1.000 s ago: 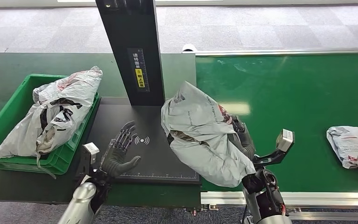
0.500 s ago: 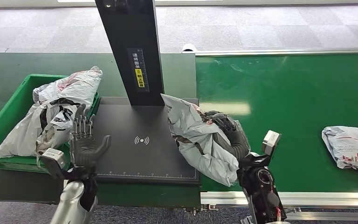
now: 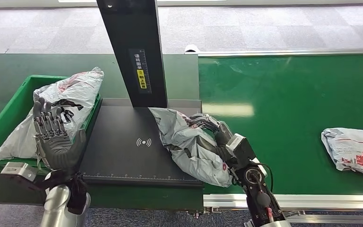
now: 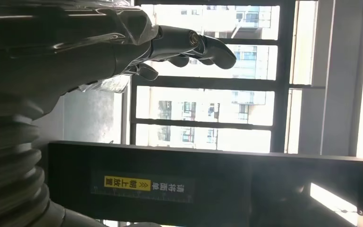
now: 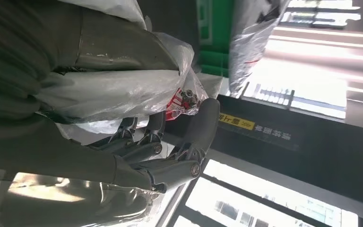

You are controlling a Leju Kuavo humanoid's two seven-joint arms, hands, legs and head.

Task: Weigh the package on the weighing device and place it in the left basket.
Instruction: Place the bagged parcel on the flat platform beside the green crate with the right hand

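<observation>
While the crumpled grey plastic mailer package (image 3: 189,144) lies on the right part of the flat black weighing platform (image 3: 123,142), its lower end hanging past the platform's edge toward the green conveyor belt (image 3: 288,118), the right hand (image 3: 215,132) grips it from the belt side, dark fingers (image 5: 146,151) curled into the wrinkled film, as the right wrist view shows close up. The package's top corner reaches almost to the foot of the black upright column (image 3: 134,52) with its yellow label. The left hand (image 3: 54,137) is raised upright over the near side of the green basket, palm facing the package, fingers spread and straight, holding nothing and touching nothing. Beneath it sits the green plastic basket (image 3: 9,111) on the dark green table (image 3: 9,68), already holding a large grey bagged parcel (image 3: 61,109). Far to the right on the belt lies another grey mailer bag with red print (image 3: 354,151), well apart from both hands.
</observation>
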